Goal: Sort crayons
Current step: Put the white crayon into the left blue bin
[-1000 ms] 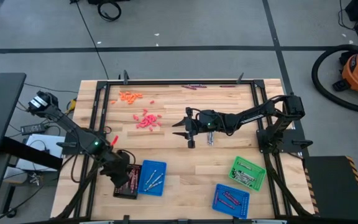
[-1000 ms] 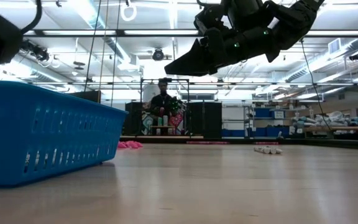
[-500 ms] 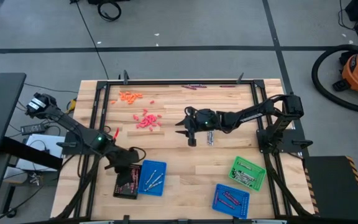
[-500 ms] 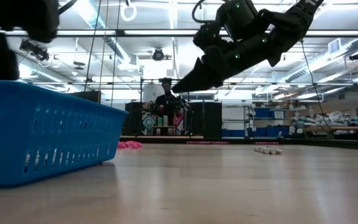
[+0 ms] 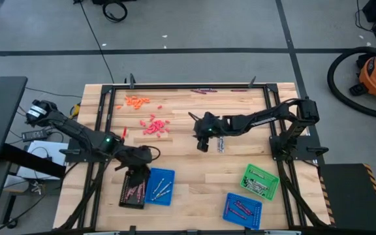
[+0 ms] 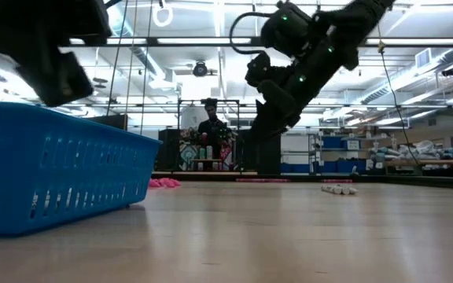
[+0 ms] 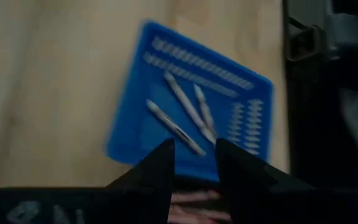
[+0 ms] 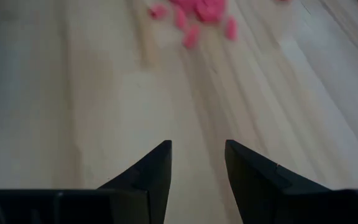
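Crayons are spread in groups on the bench: an orange cluster near the far left corner, a red-pink pile just inward of it, a few silver-grey ones near the middle, some dark purple ones along the far edge. Others are already sorted: silver-grey sticks in the blue tray near the front edge, red-pink in the black tray beside it, more in the green tray and the second blue tray toward the front right.

My left hand hangs over the black tray, fingers parted, nothing between them. My right hand hovers mid-bench, fingers apart and empty, pointing toward the red-pink pile.

I judge the step in hand is the right hand's next pick. To do it well I'd single out a crayon at the pile's edge, line the fingers across its length, and come down straight so the neighbours aren't scattered.

The high view gives me the whole layout; the left wrist view shows three silver-grey sticks lying separately in the blue tray. The low view adds height: the right hand is clearly above the surface, and a person stands in the room behind.
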